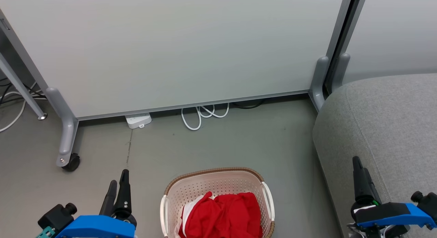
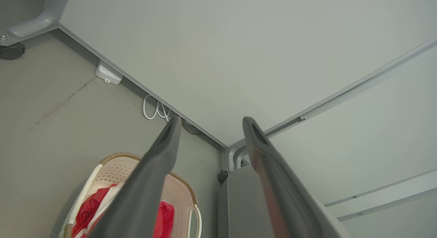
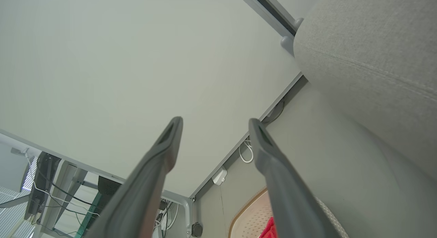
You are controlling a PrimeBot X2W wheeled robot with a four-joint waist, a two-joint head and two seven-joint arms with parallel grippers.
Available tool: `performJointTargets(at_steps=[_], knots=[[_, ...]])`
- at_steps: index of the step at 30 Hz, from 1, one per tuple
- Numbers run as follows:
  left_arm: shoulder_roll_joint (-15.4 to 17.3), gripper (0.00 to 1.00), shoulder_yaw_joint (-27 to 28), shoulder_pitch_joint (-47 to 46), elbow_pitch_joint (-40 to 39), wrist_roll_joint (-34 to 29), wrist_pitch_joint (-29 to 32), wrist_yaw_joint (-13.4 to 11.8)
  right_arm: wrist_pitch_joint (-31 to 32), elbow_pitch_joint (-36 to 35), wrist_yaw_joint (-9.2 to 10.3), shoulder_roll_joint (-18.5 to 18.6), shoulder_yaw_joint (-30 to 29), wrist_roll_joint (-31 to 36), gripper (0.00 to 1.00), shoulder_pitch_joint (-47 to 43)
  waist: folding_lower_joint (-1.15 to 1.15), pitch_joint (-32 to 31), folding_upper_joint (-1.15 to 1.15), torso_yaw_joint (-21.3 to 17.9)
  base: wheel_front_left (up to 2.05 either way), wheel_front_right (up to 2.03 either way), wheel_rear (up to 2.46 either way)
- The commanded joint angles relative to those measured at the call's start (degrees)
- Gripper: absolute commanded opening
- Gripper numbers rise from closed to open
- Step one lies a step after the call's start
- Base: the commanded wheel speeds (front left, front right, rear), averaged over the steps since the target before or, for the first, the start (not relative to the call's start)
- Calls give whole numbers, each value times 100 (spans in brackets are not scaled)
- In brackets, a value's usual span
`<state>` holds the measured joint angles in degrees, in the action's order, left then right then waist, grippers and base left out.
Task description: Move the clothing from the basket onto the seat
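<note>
Red clothing (image 1: pixel 223 212) with white trim lies bunched in the cream perforated basket (image 1: pixel 218 183), which stands on the floor at the bottom middle of the head view. The grey fabric seat (image 1: pixel 385 128) rises to the basket's right. My left gripper (image 1: pixel 118 178) hovers left of the basket, open and holding nothing. My right gripper (image 1: pixel 358 164) is over the seat's front edge, also open. In the left wrist view my left gripper (image 2: pixel 210 123) stands open above the clothing (image 2: pixel 87 207) and basket (image 2: pixel 117 166). My right gripper (image 3: pixel 215 125) is open, with the seat (image 3: pixel 368 43) beside it.
A pale partition panel (image 1: pixel 177 50) on grey wheeled feet (image 1: pixel 66 135) closes off the far side. A white power strip (image 1: pixel 138 121) and looped white cable (image 1: pixel 203 115) lie under its lower edge. Bare grey floor (image 1: pixel 239 142) lies between partition, basket and seat.
</note>
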<state>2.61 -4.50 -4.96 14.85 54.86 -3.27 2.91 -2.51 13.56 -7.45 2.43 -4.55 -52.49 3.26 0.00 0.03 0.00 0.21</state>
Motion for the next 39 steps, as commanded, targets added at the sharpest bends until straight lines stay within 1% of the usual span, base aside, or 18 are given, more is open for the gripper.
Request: performJointTargets(at_steps=[1, 8, 23, 39], knots=[[55, 100, -41, -184, -61, -152, -52, -24, -18, -105, -4, 28, -8, 179, 100, 116, 0, -2, 0, 1, 0, 0, 0], [63, 100, -198, -206, -39, -738, -182, -38, -15, -215, -3, 31, -35, 921, 100, 98, 0, -15, 0, 7, 0, 0, 0], [66, 100, -439, -258, 13, -1770, -440, -51, -39, -375, -4, 39, -18, 2142, 100, 49, 0, -30, 0, 16, 0, 0, 0], [56, 100, -611, -296, 109, -2581, -674, -39, -67, -536, -4, 45, -110, 3239, 100, -38, 0, -72, 0, 48, 0, 0, 0]])
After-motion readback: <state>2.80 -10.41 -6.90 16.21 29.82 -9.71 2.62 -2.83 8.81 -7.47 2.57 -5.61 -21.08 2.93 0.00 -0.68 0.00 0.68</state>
